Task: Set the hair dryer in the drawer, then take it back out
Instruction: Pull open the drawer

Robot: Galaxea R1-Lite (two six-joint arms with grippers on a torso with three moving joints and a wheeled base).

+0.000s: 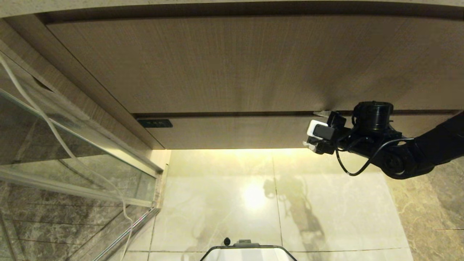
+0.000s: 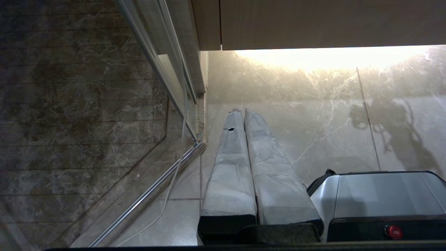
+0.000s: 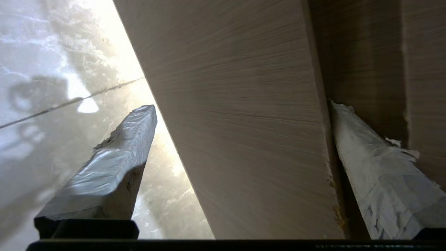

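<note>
- Right wrist view showed my right gripper (image 3: pixel 240 167) spread wide, its two taped fingers (image 3: pixel 108 167) standing on either side of the drawer's (image 3: pixel 240 122) flat wood-grain front.
- One finger sat below the front's lower edge, out over the pale marble floor (image 3: pixel 41 62); the other was tucked into the dark gap along the front's top edge, under the taller panel (image 3: pixel 366 52).
- The finger in the gap lay against or just beside the front's upper edge; I could not tell whether it pressed on it. The jaws held nothing.
- In the head view my right gripper (image 1: pixel 319 130) was at the drawer (image 1: pixel 235 136), toward its right part, with the arm reaching in from the right.
- The drawer was closed, flush beneath the taller panel (image 1: pixel 232 65), its small dark label (image 1: pixel 155 123) at its left end.
- A white cord (image 1: pixel 54 130) ran down across the glass partition (image 1: pixel 72 152) on the left; the hair dryer itself showed in none of my views.
- In the left wrist view my left gripper (image 2: pixel 244 115) hung beside my base (image 2: pixel 383 191), its padded fingers (image 2: pixel 230 167) pressed together and empty, pointing at the floor (image 2: pixel 296 104) near the glass partition's (image 2: pixel 87 104) corner.
</note>
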